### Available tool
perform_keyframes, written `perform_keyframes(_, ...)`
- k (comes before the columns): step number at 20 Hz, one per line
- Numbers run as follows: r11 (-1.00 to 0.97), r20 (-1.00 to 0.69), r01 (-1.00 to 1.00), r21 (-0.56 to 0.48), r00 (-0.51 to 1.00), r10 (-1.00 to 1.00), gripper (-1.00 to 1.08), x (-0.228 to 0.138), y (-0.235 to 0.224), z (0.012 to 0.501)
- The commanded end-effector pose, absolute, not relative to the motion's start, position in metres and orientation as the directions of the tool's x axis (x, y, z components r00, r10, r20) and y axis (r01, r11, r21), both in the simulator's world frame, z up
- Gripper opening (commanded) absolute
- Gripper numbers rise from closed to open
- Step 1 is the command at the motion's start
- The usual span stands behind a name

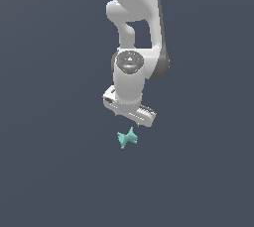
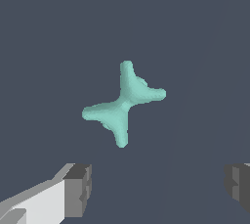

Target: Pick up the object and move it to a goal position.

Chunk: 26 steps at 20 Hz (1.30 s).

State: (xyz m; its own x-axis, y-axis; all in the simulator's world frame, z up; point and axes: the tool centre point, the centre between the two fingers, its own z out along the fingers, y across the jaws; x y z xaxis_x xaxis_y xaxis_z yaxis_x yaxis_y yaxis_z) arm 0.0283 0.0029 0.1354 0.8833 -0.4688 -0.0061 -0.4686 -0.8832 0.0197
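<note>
- We record the spiky star-shaped object as plain teal-green, unpatterned, with paler highlights along its arms.
- We note the Panda arm is glossy white, with a dark grey strip down one side and a grey joint cap.
- Gripper: white body, dark grey finger pads.
- We log the ground as uniform dark slate blue-grey.

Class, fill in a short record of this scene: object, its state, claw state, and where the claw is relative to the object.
object: teal star-shaped piece, spiky and irregular
object state: lying free on the dark grey floor, not gripped
claw: open, grey fingers spread wide
relation: claw above the piece, not touching it
size: piece much smaller than the claw
</note>
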Motion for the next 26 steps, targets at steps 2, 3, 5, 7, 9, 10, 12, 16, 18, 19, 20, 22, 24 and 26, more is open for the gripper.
perform_keyframes(2, -0.83, -0.005, -0.558, 0.017, 0.83, -0.558, 1.0, 0.035, 0.002, 0.131)
perform_keyframes(3, -0.813, -0.004, -0.582, 0.016, 0.813, -0.582, 1.0, 0.037, 0.002, 0.13)
perform_keyframes(5, -0.778, -0.004, -0.628, 0.014, 0.778, -0.629, 1.0, 0.041, 0.002, 0.127)
perform_keyframes(7, -0.74, -0.003, -0.673, 0.012, 0.74, -0.673, 1.0, 0.045, 0.002, 0.124)
perform_keyframes(9, -0.7, -0.003, -0.714, 0.011, 0.7, -0.714, 1.0, 0.049, 0.001, 0.122)
perform_keyframes(10, -0.679, -0.003, -0.734, 0.01, 0.679, -0.734, 1.0, 0.051, 0.001, 0.12)
perform_keyframes(12, -0.635, -0.002, -0.772, 0.008, 0.635, -0.772, 1.0, 0.055, 0.001, 0.118)
perform_keyframes(16, -0.55, -0.001, -0.835, 0.005, 0.55, -0.835, 1.0, 0.061, 0.001, 0.113)
perform_keyframes(18, -0.513, -0.001, -0.858, 0.004, 0.513, -0.858, 1.0, 0.064, 0.001, 0.111)
perform_keyframes(19, -0.496, -0.001, -0.868, 0.004, 0.496, -0.868, 1.0, 0.065, 0.001, 0.11)
perform_keyframes(20, -0.48, -0.001, -0.877, 0.003, 0.48, -0.877, 1.0, 0.067, 0.001, 0.109)
perform_keyframes(22, -0.452, 0.0, -0.892, 0.002, 0.452, -0.892, 1.0, 0.069, 0.001, 0.107)
perform_keyframes(24, -0.428, 0.0, -0.904, 0.001, 0.428, -0.904, 1.0, 0.07, 0.001, 0.106)
perform_keyframes(26, -0.41, 0.0, -0.912, 0.001, 0.41, -0.912, 1.0, 0.072, 0.001, 0.105)
